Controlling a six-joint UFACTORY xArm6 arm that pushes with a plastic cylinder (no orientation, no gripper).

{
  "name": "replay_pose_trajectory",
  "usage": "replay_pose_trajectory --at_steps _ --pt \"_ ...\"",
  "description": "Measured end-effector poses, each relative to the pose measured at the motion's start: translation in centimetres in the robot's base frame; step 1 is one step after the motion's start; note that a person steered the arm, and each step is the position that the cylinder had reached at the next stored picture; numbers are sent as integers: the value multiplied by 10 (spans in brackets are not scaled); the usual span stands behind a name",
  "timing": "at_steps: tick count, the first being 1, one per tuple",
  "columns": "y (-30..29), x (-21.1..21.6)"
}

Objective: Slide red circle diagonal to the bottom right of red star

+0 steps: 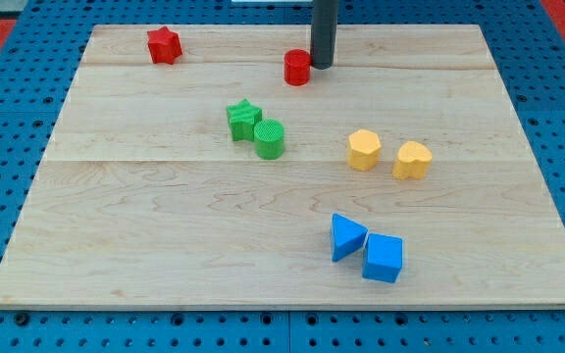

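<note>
A dark, straight rod comes down from the top centre of the frame; it is the arm's end effector, a plain rod with nothing to spread or pinch, and it holds nothing. My tip [321,65] rests on the pale wooden worktop [165,226], just to the right of the red circle [297,68] — so close that they appear to touch, though actual contact cannot be confirmed. The red circle therefore sits immediately left of the tip, near the upper middle of the frame. The red star [164,45] lies well apart in the upper left, slightly higher in the frame than the circle.

Near the centre, a green star [243,119] and a green cylinder [270,138] sit touching. To the right of centre are two yellow blocks — a yellow hexagon [363,149] and a yellow heart [412,160] — close together. In the lower right, a blue triangle [346,236] sits just beside a blue cube [383,258].
</note>
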State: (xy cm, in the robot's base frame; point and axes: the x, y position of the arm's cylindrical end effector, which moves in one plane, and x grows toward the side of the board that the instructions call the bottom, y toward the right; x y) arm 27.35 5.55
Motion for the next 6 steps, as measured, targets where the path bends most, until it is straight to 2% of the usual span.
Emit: replay_pose_trajectory --at_steps 2,3,4,5,6 --pt "1 -4" --pt "-36 -5" --pt "-115 -5" --pt "-83 7" --pt "-93 14"
